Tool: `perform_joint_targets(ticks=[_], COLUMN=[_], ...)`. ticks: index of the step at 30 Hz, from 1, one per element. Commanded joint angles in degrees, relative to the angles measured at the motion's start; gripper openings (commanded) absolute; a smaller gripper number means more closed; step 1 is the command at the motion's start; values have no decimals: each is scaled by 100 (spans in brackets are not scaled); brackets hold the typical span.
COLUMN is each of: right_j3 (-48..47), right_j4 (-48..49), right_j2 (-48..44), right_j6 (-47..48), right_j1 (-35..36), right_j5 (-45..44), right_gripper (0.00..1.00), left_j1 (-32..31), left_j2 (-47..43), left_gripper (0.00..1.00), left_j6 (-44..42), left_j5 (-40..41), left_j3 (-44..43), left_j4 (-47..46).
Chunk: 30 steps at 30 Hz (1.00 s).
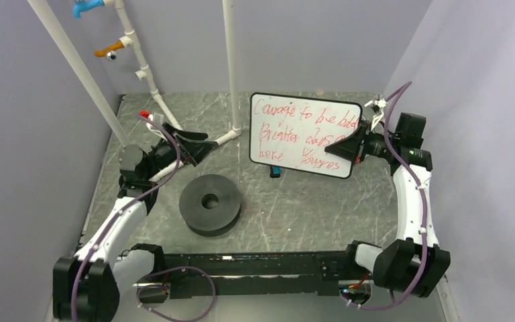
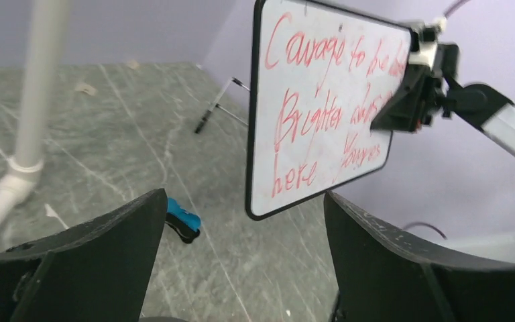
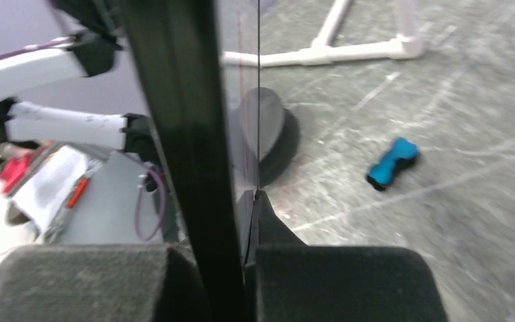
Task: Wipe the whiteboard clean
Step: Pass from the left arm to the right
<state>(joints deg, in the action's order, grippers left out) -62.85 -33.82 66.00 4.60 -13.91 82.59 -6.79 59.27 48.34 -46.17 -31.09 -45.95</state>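
The whiteboard (image 1: 302,134) stands upright above the table, its face covered in red handwriting. My right gripper (image 1: 350,144) is shut on its right edge. In the right wrist view the whiteboard (image 3: 188,121) runs edge-on between the jaws of the right gripper (image 3: 245,221). The left wrist view shows the whiteboard (image 2: 315,114) ahead and to the right. My left gripper (image 1: 198,144) hangs open and empty left of the board, apart from it; its fingers (image 2: 121,235) are spread wide. A small blue-and-black eraser (image 1: 275,172) (image 2: 182,220) (image 3: 392,162) lies on the table under the board's lower edge.
A black disc (image 1: 210,203) (image 3: 268,131) with a centre hole lies at the table's middle left. White PVC pipes (image 1: 231,60) (image 2: 33,100) rise at the back, their foot running along the floor near my left gripper. Purple walls close in on both sides.
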Motion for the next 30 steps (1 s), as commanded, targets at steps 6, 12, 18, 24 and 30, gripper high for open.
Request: perform_joint_targets(ticks=[6,12,18,24,30], right_j3=[578,1082,1379,1419,1433], right_j4=[140,984,1331,1314,1296], right_j2=[-214,-561,-613,-445,-290], right_j6=[694,294,68,62,42], right_j1=[-792,-1104,-1244,-1432,-1467], right_j5=[-1033,-1603,-2054,-2091,-2065], right_gripper=[0,0,0,0,0], left_j1=[-1647,-3071,-3699,-3793,-3828], left_j2=[125,1504,3196,5065,6044], left_gripper=[99,99,87,76,69], left_j6=[-1998,-1429,-494,-294,-360], left_j5=[2391,3754,4586,4600,5057], left_j3=[-1607,-2529,-3759,-5562,-6517], left_j4=[4571,5195,5456,6627,7285])
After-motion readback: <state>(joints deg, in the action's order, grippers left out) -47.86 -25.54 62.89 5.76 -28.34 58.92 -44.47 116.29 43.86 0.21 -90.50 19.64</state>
